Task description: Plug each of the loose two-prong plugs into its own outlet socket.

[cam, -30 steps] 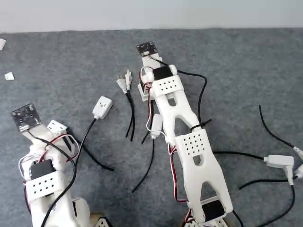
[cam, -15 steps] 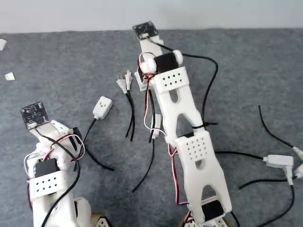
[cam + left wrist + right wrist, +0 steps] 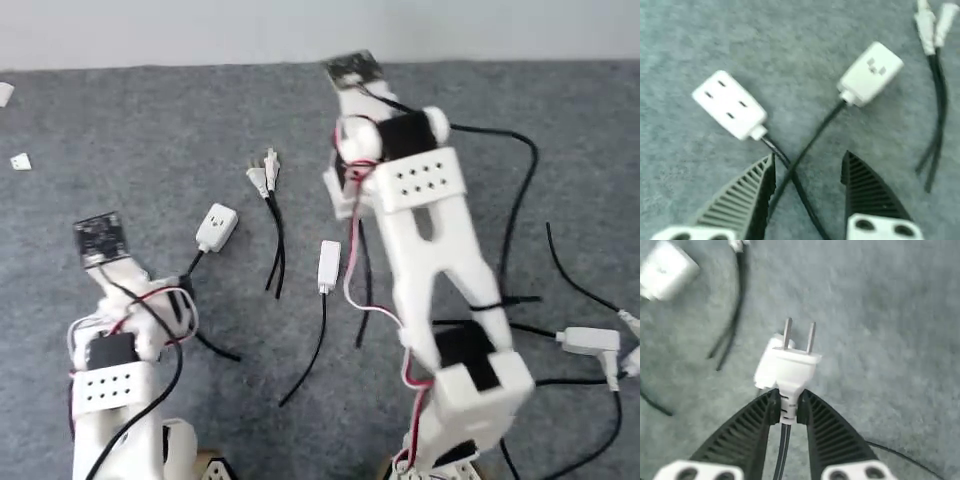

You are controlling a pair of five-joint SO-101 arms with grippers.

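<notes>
two-prong plug [image 3: 790,360] comes first, since we already hold one. our right hand [image 3: 788,401] is clamped on its cord end, just behind the white body, and both prongs point straight away from the wrist. it seems to hang above the grey table [image 3: 890,330] rather than rest on it, though we cannot be sure of the gap.

our left hand [image 3: 807,167] is empty, with its fingers well apart, low over the cords. a black cord runs between those fingers up to a single socket [image 3: 870,74] just beyond, and we cannot tell whether they touch it. near that socket but apart from it lies a two-way socket block [image 3: 730,105], slots facing up. farther out, a pair of loose plugs [image 3: 263,172] lies side by side and untouched, prongs toward the table's far edge. a slim white block [image 3: 328,265] on a cord, perhaps another socket, lies between their cords and the right arm.

we judge the step in hand to be the carry: the first plug is gripped but not yet seated. the next move calls for turning the wrist until the prongs face one pair of slots squarely, then pushing along the line of the prongs. the sockets lie loose and would likely slide, so we would want the left hand closed on the chosen socket to brace it.
</notes>
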